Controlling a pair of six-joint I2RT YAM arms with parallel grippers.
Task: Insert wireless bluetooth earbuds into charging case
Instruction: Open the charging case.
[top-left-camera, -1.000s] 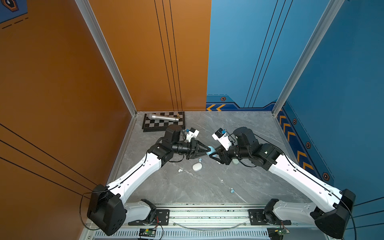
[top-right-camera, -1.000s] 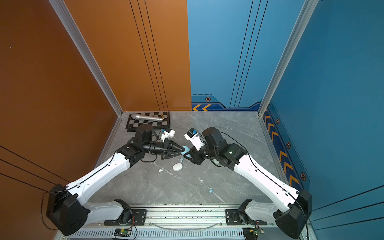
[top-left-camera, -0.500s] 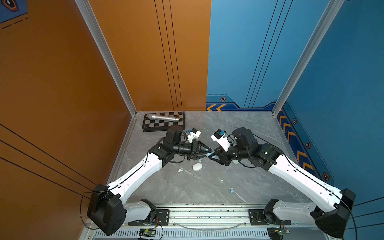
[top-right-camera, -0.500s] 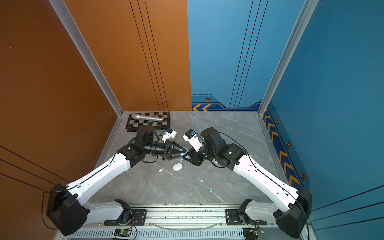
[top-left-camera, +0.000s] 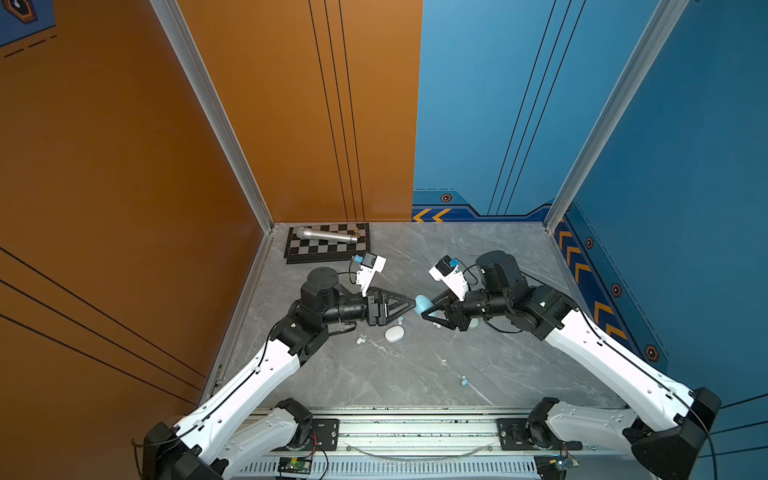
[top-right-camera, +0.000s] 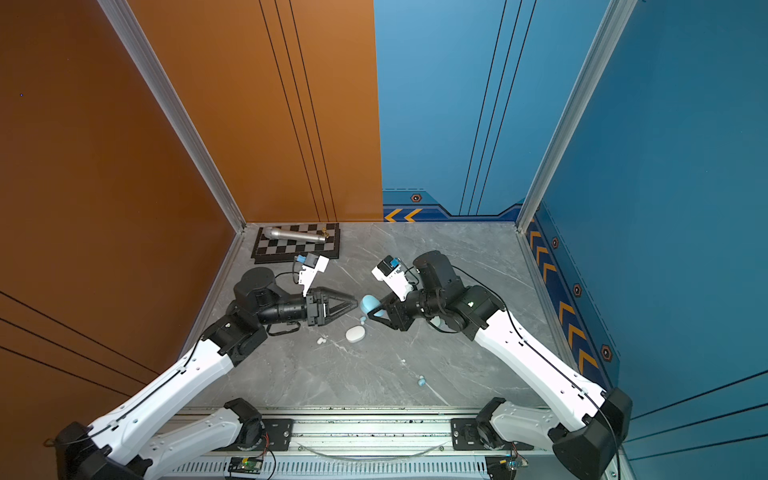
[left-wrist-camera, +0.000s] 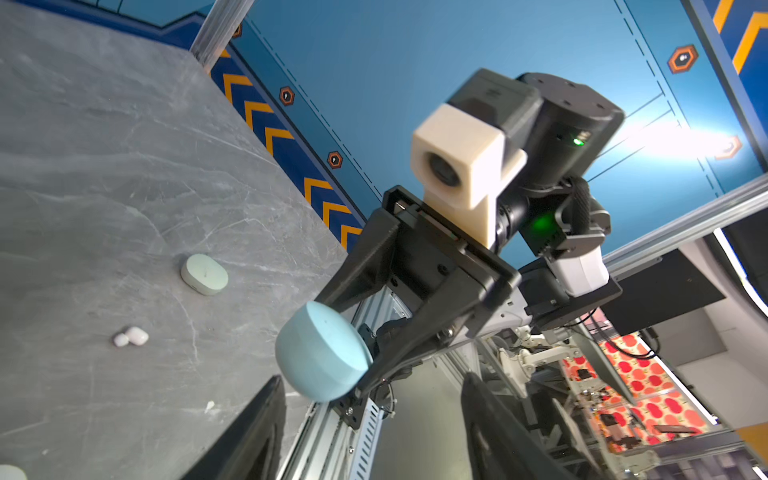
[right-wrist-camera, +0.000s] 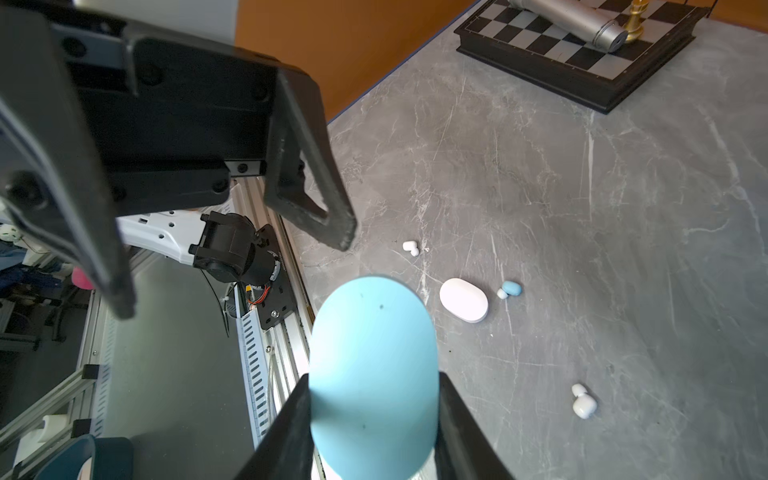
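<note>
One smooth pale-blue charging case (right-wrist-camera: 373, 374)

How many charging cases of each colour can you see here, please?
pale blue case: 1
white case: 1
mint green case: 1
Total: 3

Left hand (top-left-camera: 409, 306) now wide, off blue case (top-left-camera: 422, 304).
</note>
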